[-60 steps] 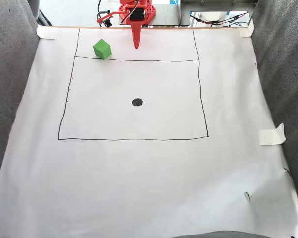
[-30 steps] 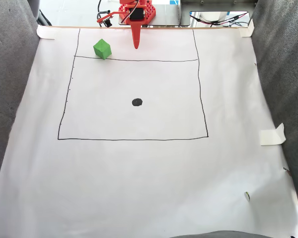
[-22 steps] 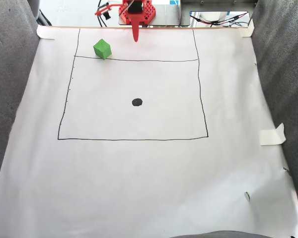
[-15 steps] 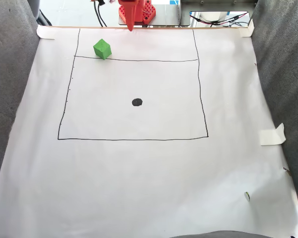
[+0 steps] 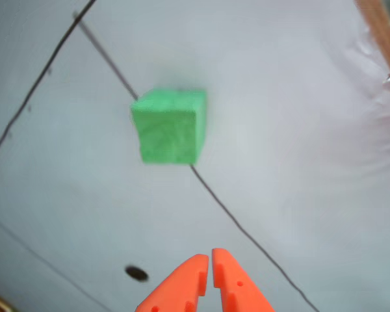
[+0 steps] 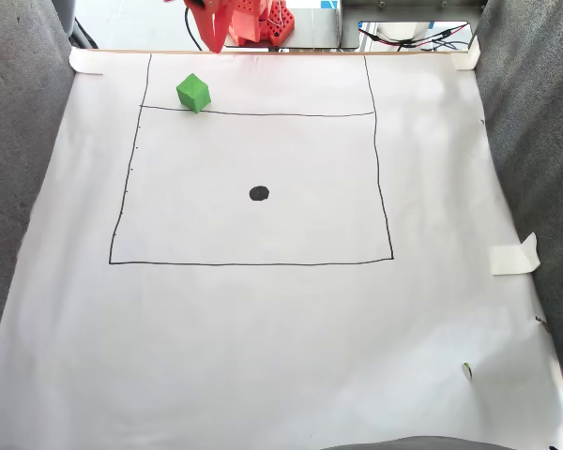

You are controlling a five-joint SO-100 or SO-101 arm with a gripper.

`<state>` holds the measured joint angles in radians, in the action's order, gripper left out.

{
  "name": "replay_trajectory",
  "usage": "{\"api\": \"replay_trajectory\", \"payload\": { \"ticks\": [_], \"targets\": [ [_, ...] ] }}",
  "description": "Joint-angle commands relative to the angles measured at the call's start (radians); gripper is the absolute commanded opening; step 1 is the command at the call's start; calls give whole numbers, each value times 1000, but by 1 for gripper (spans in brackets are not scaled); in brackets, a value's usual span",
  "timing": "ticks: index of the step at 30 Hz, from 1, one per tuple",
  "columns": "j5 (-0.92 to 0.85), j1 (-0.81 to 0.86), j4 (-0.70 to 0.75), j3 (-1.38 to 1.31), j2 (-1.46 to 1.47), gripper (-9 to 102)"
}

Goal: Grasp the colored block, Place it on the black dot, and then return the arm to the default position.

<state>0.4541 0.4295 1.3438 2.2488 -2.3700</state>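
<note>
The colored block [image 6: 193,92], a bright green cube, sits at the back left of the white sheet, on the drawn line. In the other view the block [image 5: 169,127] lies ahead of my orange gripper [image 5: 210,259], whose two pointed fingers stand together with nothing between them. The fixed view shows the gripper [image 6: 215,45] raised at the back edge, slightly right of and behind the block, apart from it. The black dot [image 6: 259,193] lies in the middle of the drawn rectangle, well away from the block; the other view shows the dot [image 5: 136,273] at lower left.
The arm's red base [image 6: 263,21] and cables [image 6: 422,39] sit beyond the sheet's wooden back edge [image 5: 380,32]. Grey fabric [image 6: 19,141] flanks both sides. A piece of tape [image 6: 514,255] sticks at the right edge.
The gripper has lifted from its pointed-down pose at the back centre and swung left, ending raised behind the green block. Block and dot have not moved.
</note>
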Motion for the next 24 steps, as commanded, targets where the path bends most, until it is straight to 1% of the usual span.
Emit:
{"api": "replay_trajectory", "payload": {
  "ticks": [1,6,12,19,24],
  "targets": [
    [-5,54,-29,-57,41,0],
    [-41,112,-20,-81,129,0],
    [-130,160,11,-92,218,0],
    [-219,198,67,-133,284,0],
    [-252,199,43,-147,318,0]
  ]
}}
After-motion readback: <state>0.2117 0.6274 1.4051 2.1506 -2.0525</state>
